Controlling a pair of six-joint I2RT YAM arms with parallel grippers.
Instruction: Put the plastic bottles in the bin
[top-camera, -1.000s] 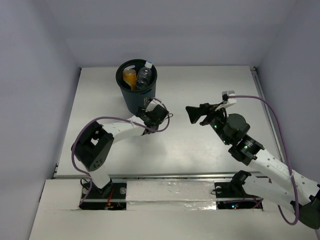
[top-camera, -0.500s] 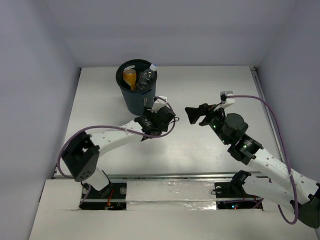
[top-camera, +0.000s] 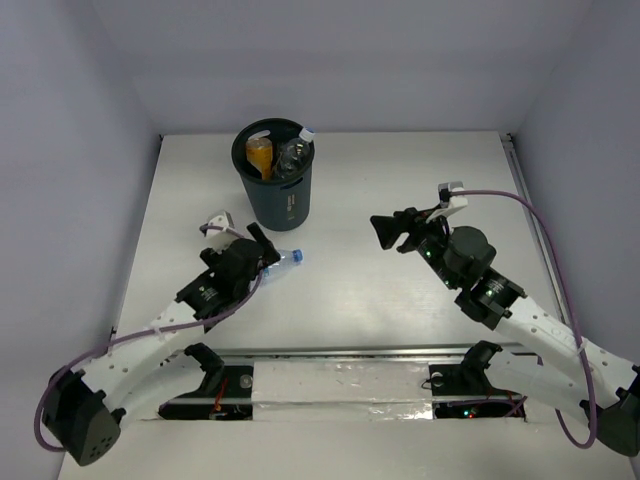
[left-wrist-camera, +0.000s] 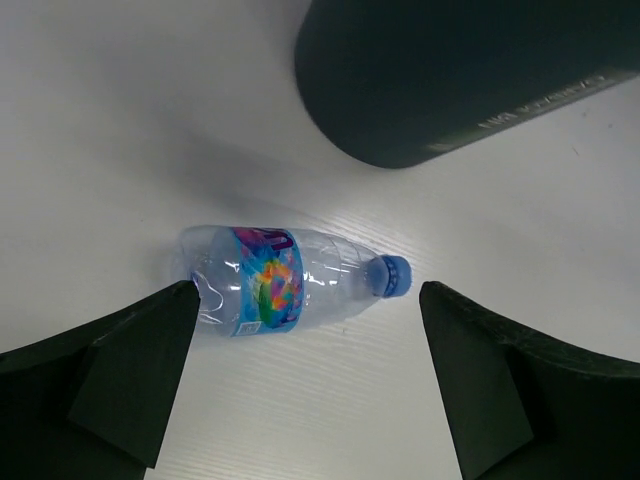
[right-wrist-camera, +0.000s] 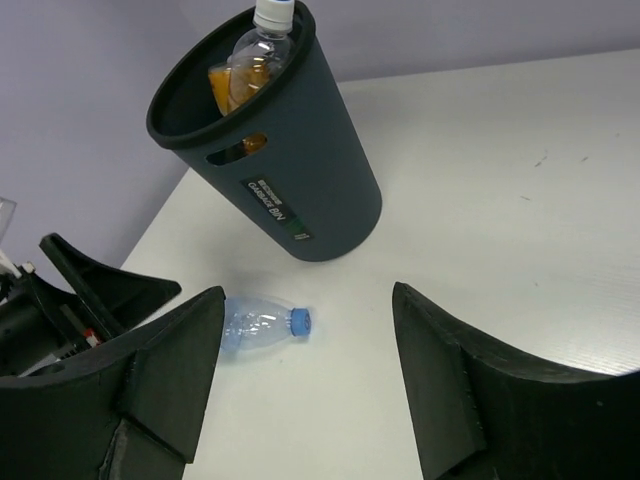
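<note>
One bottle (left-wrist-camera: 285, 280) outside bin (left-wrist-camera: 440, 80), lying on table (left-wrist-camera: 120, 120) crosswise between our left gripper's (left-wrist-camera: 307, 288) wide-open fingers (left-wrist-camera: 110, 380), cap (left-wrist-camera: 397, 275) toward right finger; bin just beyond fingertips. We lower, centre on label (left-wrist-camera: 268, 278), close gently. Right gripper (top-camera: 388, 232) open, empty.

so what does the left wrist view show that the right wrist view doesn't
Only the left wrist view shows the colourful label on the lying bottle. Only the right wrist view shows the open top of the bin, with two bottles standing inside, one orange, and a slot handle below the rim. Both views show the blue-capped bottle lying on the white table close to the bin's dark wall.
</note>
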